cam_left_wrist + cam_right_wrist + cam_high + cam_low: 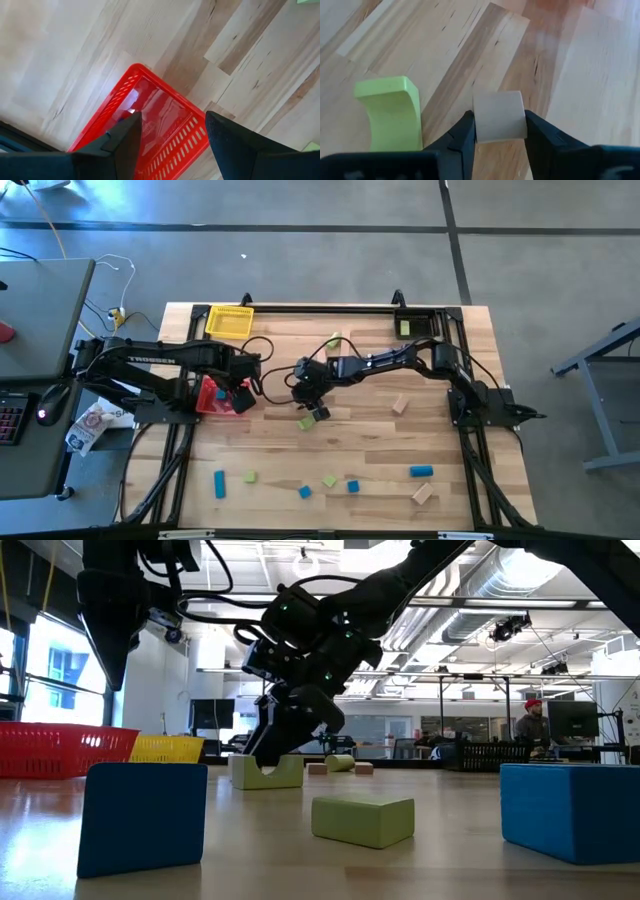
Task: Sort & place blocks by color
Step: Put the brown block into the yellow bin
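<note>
My right gripper (317, 410) reaches to the table's middle and is shut on a pale tan block (499, 112). A light green arch-shaped block (390, 112) lies right beside it on the table (305, 423). In the low view the gripper (272, 755) stands behind that green block (288, 774), which hides the tan one. My left gripper (172, 120) hangs open, pointing down over the red bin (212, 396), with nothing between its fingers. More blue, green and tan blocks lie scattered along the near part of the table. My right gripper pinches the tan block between its two fingers, one on each of two opposite sides (479, 127). The fingers (465, 132) come slanting down from the table's right side. The block appears to rest on the table (555, 75), its top face level.
The yellow bin (230, 321) stands at the far left and the black bin (416, 326) at the far right. Near the front edge lie a blue bar (219, 484), green blocks (329, 479), blue blocks (421, 471) and a tan block (423, 493). Another tan block (400, 404) lies right of centre.
</note>
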### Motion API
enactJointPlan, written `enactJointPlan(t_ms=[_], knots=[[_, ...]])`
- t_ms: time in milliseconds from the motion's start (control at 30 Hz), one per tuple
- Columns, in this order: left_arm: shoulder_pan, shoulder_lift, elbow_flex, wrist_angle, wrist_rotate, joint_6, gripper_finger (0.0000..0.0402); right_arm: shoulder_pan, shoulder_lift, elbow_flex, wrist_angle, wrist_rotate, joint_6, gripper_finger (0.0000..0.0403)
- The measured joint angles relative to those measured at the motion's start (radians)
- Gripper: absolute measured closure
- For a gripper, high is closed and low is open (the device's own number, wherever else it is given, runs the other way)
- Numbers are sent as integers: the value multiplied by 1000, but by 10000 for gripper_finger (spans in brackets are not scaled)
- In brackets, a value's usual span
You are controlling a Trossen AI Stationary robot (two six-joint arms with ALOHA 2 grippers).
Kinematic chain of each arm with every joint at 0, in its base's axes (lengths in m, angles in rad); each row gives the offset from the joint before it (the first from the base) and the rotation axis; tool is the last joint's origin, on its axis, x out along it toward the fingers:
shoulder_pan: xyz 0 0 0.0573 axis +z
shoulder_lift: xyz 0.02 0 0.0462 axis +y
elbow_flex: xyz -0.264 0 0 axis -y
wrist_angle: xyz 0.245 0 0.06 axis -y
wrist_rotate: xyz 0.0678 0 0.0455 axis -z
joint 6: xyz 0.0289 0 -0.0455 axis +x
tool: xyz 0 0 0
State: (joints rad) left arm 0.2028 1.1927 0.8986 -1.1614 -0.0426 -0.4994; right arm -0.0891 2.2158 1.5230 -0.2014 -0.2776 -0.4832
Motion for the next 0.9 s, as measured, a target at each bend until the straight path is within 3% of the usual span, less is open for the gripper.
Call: enactJointPlan(t_ms=[300,533,900], knots=[[0,0,0,0,-59,51,195,-8,-6,0,13,-9,94,294],[0,0,0,28,-134,130,195,-55,-36,0,159,-11,177,294],[64,0,0,258,-153,105,195,-132,-92,0,225,17,194,294]])
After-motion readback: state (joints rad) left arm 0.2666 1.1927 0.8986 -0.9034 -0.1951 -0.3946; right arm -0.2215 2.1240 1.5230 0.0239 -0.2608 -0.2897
